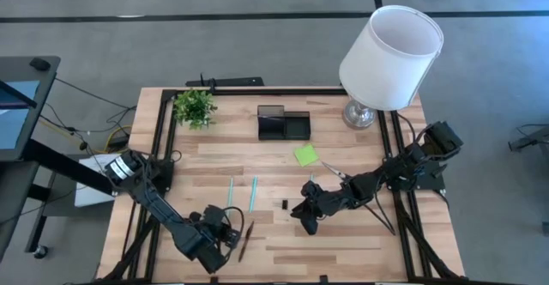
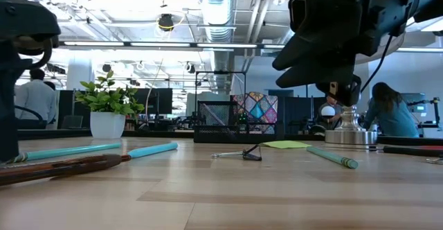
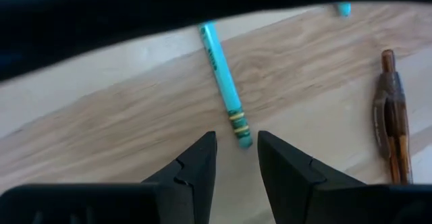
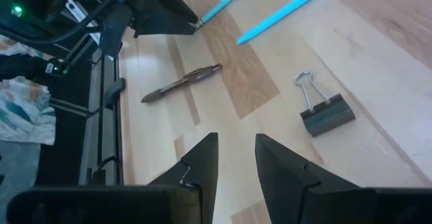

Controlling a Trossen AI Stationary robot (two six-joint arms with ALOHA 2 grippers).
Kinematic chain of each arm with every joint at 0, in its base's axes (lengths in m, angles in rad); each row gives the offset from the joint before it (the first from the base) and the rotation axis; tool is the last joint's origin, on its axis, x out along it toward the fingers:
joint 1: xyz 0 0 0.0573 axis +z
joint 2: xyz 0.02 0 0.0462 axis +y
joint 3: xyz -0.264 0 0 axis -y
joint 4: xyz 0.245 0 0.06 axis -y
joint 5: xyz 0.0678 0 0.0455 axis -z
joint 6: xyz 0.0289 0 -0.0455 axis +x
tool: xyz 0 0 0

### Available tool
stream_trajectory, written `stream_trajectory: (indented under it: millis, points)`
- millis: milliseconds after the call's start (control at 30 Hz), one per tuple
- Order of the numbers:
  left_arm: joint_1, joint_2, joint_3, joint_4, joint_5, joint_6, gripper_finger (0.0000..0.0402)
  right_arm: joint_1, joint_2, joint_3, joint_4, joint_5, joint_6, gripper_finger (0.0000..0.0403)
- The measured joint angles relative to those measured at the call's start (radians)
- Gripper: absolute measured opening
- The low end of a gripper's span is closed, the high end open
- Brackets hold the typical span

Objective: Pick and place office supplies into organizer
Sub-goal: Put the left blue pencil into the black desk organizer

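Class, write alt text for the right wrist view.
The right gripper, fingers parted and empty, hovers over a wooden table. Ahead lie a black binder clip, a brown pen and two teal pens.

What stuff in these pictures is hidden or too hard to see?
- Inside of the organizer: too small in the high view; in the low view, its mesh wall and distance hide any contents.
- Scissors: in the high view the right arm covers part of them.
- Teal pen: in the left wrist view a dark bar cuts off its far end.
- Brown pen: in the left wrist view the gripper hides its lower end.
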Motion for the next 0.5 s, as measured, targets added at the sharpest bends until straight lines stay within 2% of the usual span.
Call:
stream_trajectory:
  millis: [367,500]
  points:
    - [0.050,-0.005,-0.025,-0.018,0.063,-0.004,0.0107,0.000,0.000,0.000,0.000,0.000,-0.011,0.0093]
    - [0.075,-0.006,-0.030,-0.025,0.116,0.044,0.0107,0.000,0.000,0.000,0.000,0.000,-0.012,0.0093]
